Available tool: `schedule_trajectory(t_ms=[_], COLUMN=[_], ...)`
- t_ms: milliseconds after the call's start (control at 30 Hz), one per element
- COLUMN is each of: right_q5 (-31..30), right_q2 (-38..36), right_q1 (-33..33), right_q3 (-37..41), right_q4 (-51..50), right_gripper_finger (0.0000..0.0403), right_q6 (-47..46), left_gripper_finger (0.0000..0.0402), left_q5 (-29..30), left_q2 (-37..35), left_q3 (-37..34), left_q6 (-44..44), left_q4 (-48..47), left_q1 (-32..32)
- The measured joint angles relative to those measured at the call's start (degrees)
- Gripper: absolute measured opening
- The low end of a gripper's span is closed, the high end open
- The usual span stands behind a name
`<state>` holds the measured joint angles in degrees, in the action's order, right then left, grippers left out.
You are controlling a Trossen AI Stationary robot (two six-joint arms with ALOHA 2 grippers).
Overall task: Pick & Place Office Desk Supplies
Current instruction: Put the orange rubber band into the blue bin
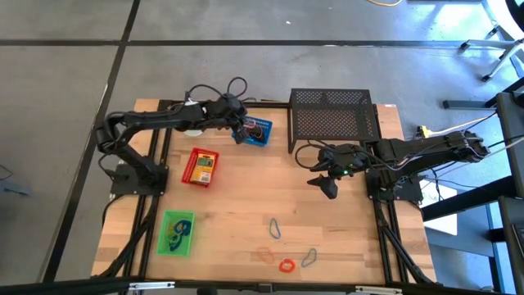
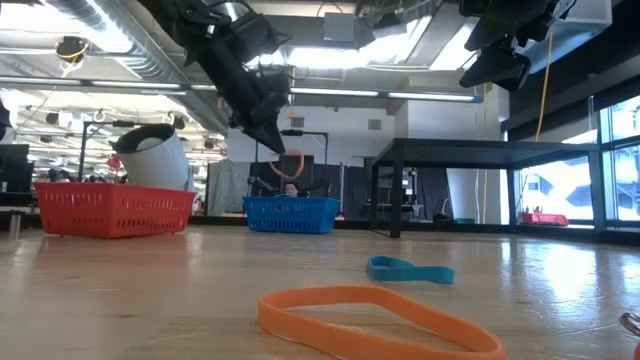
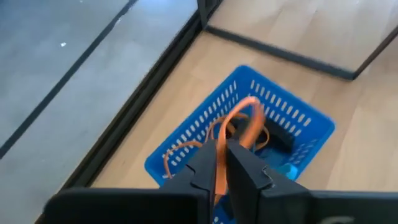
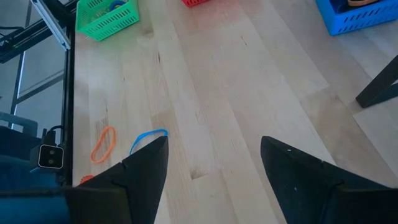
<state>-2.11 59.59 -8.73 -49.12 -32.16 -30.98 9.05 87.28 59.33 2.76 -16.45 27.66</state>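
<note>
Several bands loose: a blue band point(image 1: 274, 228) and others are left on the table point(image 1: 246, 205)
Trays: bands are seen in the blue tray point(image 3: 292, 118) and the green tray point(image 1: 177, 233)
Right gripper point(image 4: 211, 180): spread, nothing held, parked beside the mesh rack point(image 1: 334, 115)
Left gripper point(image 3: 222, 163): pinched on an orange band point(image 3: 245, 121), hung lengthwise downward over the blue tray

One tray point(image 1: 256, 131) sits beside the mesh rack point(image 1: 334, 115), two trays point(image 1: 201, 166) point(image 1: 176, 232) leftward, loose bands point(image 1: 274, 229) nearer front.

Three trays point(image 1: 203, 167), four loose bands point(image 1: 274, 228)
</note>
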Motion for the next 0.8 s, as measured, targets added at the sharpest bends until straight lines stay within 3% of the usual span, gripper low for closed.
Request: schedule_trajectory(t_ms=[600,800], right_q5=[0.02,0.02], right_q2=[0.00,0.00], right_q1=[0.02,0.01], right_q3=[0.00,0.00], right_q4=[0.00,0.02], right_gripper_finger=[0.0258,0.0258], right_q6=[0.00,-0.02], left_gripper_finger=[0.0090,0.0107], left_q5=[0.32,0.28], left_q2=[3.64,0.00], left_q3=[0.48,3.85], left_q6=[-2.92,-5.36], left_q4=[-0.57,-0.17], left_q1=[-0.27,-2.21])
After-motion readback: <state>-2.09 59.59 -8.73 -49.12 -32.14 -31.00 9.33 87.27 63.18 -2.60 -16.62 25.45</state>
